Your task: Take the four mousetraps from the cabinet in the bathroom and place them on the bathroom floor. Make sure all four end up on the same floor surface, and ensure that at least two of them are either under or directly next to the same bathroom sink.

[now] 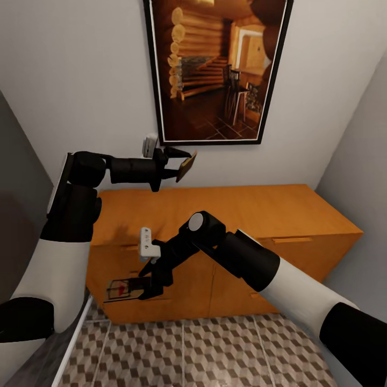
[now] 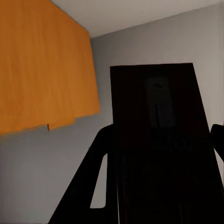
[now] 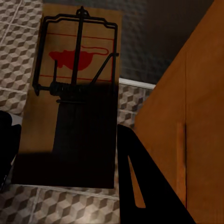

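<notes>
We see both arms up in front of the cabinet point(image 1: 236, 215), each with a catch. Our left gripper point(image 1: 181, 163) is raised above the cabinet top, near the framed picture point(image 1: 217, 70) on the wall, fingers clamped on a mousetrap point(image 1: 187, 166) held edge-on and tilted. Our right gripper point(image 1: 148, 287) hangs low before the cabinet's left front, above the bathroom floor point(image 1: 226, 349), pinching a second mousetrap point(image 1: 121, 291) held flat; the right wrist view shows its wire bar and red mouse print point(image 3: 77, 58) clearly. The sink isn't identifiable here.
</notes>
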Tool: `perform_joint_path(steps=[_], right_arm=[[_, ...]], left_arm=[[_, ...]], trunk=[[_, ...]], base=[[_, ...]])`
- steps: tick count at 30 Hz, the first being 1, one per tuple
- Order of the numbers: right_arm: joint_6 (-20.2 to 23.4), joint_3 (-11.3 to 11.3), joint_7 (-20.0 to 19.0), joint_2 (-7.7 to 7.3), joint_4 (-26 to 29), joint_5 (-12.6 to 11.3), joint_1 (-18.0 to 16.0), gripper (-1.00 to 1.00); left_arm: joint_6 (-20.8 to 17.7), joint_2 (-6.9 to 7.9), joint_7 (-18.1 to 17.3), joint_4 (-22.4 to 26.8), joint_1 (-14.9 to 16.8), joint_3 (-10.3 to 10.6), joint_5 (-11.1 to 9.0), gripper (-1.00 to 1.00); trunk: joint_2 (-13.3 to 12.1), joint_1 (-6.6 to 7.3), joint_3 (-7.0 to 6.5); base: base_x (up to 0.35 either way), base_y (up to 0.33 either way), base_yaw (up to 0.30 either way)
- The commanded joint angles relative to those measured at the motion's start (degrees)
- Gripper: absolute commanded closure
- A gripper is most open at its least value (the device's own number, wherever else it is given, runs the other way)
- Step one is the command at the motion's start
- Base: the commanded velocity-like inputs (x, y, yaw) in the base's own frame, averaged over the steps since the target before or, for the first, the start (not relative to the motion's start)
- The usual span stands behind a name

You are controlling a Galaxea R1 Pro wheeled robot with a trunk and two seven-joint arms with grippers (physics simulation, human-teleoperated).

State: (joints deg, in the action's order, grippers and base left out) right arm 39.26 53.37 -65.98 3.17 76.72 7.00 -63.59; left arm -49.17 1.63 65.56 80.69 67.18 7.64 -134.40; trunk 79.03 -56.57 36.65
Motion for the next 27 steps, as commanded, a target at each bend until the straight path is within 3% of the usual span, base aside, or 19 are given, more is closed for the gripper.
perform_joint_path(steps=[1,10,15,21,27], right_arm=[[0.64,-0.03,-0.38,0.02,0.04,0.28,-0.05,1.00],[0.64,0.15,-0.38,-1.32,0.01,0.21,-0.01,1.00],[0.57,0.17,-0.38,-2.55,0.01,0.20,0.03,1.00],[0.48,0.23,-0.38,-4.71,0.01,0.20,0.04,1.00],[0.42,0.24,-0.38,-7.88,0.01,0.14,0.04,1.00]], left_arm=[[-0.14,0.04,0.46,-0.04,0.06,0.01,-0.43,1.00],[-0.17,0.05,0.53,-0.35,0.06,0.08,-0.34,1.00],[-0.22,0.15,0.54,-0.35,0.06,0.09,-0.33,1.00],[-0.30,0.26,0.60,-0.35,-0.14,0.14,-0.27,1.00],[-0.45,1.48,0.62,-0.35,-0.61,0.31,-0.25,1.00]], trunk=[[0.04,0.04,0.06],[0.04,0.04,0.06],[0.04,0.04,0.06],[0.04,0.04,0.06],[0.04,0.04,0.06]], base=[[-0.335,0.000,0.000],[-0.314,0.000,0.000],[-0.092,0.000,0.000],[-0.009,0.000,0.000],[0.000,0.000,0.000]])
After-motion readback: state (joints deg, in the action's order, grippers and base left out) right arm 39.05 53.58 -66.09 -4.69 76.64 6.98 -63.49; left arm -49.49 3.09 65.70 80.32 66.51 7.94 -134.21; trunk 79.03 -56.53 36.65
